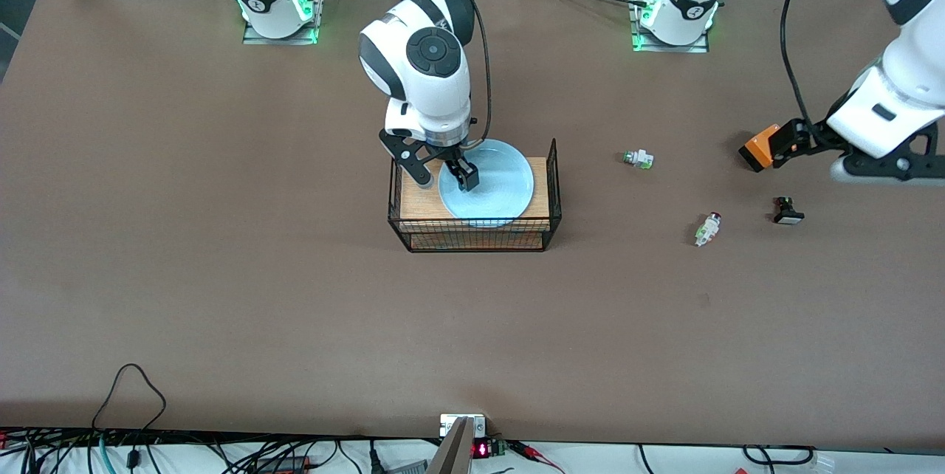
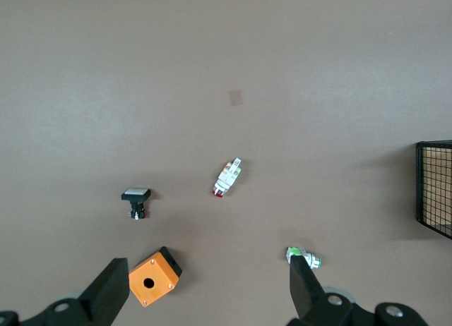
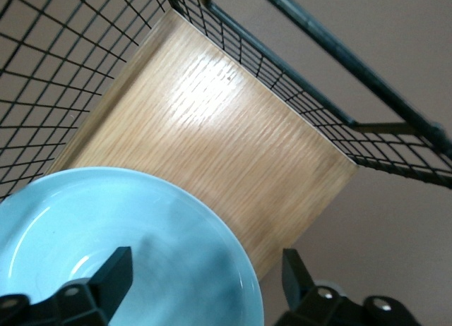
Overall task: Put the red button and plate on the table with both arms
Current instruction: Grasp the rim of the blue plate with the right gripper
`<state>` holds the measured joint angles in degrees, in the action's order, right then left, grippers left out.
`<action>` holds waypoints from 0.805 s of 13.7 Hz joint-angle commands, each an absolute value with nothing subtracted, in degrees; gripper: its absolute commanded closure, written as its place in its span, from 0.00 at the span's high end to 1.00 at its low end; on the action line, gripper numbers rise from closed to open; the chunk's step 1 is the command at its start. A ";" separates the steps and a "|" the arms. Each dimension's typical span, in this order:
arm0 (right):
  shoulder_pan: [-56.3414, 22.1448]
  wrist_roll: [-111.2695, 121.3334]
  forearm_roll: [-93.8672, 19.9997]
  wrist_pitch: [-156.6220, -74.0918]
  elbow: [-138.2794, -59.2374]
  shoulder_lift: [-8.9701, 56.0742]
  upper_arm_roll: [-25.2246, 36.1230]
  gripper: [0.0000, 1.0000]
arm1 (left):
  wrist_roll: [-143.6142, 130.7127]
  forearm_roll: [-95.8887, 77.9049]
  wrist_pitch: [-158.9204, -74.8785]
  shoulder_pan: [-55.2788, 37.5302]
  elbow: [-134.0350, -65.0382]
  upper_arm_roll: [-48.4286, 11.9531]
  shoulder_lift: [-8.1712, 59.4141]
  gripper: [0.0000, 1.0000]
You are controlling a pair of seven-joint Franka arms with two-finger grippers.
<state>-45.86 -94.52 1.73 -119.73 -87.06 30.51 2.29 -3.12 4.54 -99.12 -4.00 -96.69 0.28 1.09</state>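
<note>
The light-blue plate (image 1: 493, 190) lies on the wood-topped black wire rack (image 1: 413, 208) in mid-table. My right gripper (image 1: 446, 177) is open, low over the plate's rim at the right arm's end of the rack, one finger over the plate and one outside it. In the right wrist view the plate (image 3: 106, 248) passes between the open fingers of the right gripper (image 3: 206, 269). The red button (image 1: 707, 229) lies on its side on the table (image 1: 221, 275). My left gripper (image 1: 886, 166) hovers open and empty high over the table. In the left wrist view the red button (image 2: 227, 178) is well clear of the left gripper (image 2: 205, 294).
Near the red button lie a green-capped switch (image 1: 638, 159), a black switch with a white cap (image 1: 788, 212) and an orange box (image 1: 760, 148). The left wrist view shows them too: green switch (image 2: 305, 257), black switch (image 2: 135, 201), orange box (image 2: 154, 276), and the rack's corner (image 2: 434, 188).
</note>
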 commanded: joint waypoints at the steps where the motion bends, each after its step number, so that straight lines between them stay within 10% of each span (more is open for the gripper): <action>1: -47.02 -96.06 2.64 -119.71 -86.66 30.59 2.90 0.65 | -2.90 3.43 -100.37 -6.68 -100.02 3.43 -2.37 1.00; 8: -46.93 -95.45 0.44 -119.27 -86.84 30.94 2.64 0.01 | -2.72 3.43 -96.06 -6.67 -97.30 2.81 -1.94 1.00; 11: -46.85 -95.54 0.44 -119.01 -86.84 30.76 2.64 0.00 | -2.72 3.34 -95.98 -6.77 -96.59 2.55 -1.67 1.00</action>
